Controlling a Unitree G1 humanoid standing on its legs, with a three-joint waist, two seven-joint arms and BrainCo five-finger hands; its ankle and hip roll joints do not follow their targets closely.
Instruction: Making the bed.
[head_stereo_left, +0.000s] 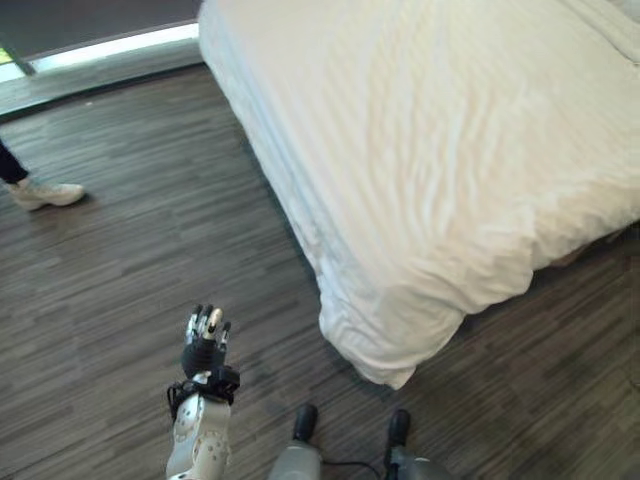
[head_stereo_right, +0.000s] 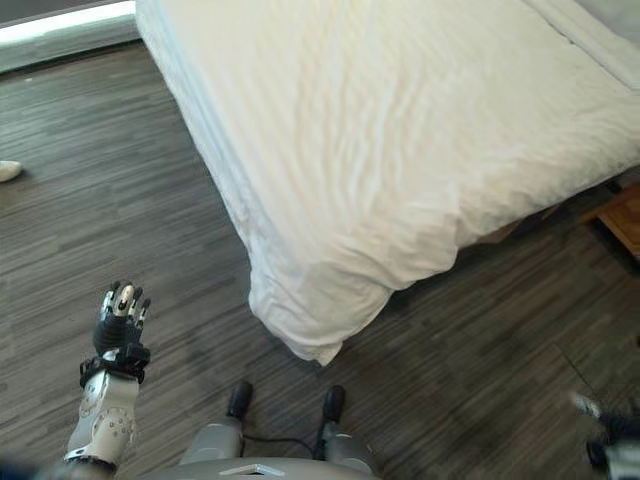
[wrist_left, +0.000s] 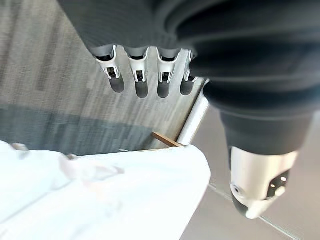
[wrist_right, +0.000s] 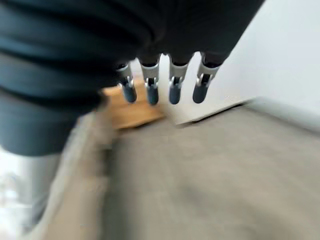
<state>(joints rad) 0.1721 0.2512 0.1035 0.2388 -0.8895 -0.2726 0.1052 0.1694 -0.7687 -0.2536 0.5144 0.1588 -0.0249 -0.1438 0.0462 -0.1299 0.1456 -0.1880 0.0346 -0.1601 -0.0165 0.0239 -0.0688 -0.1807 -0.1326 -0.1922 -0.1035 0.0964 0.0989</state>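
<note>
I see the left robot hand (head_stereo_left: 205, 335) released, fingers straight, over the floor (head_stereo_left: 120, 250); right robot hand (wrist_right: 165, 85) released too; duvet (head_stereo_left: 440, 170) looks soft, light, floppy; I'd grab its drooping corner (head_stereo_left: 390, 365).

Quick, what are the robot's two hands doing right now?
Left hand: open, holding nothing, above the dark wooden floor.
Right hand: open, holding nothing.

no readable text, no labels or numbers (plain white bedding (head_stereo_left: 430, 150)), no signs
</note>
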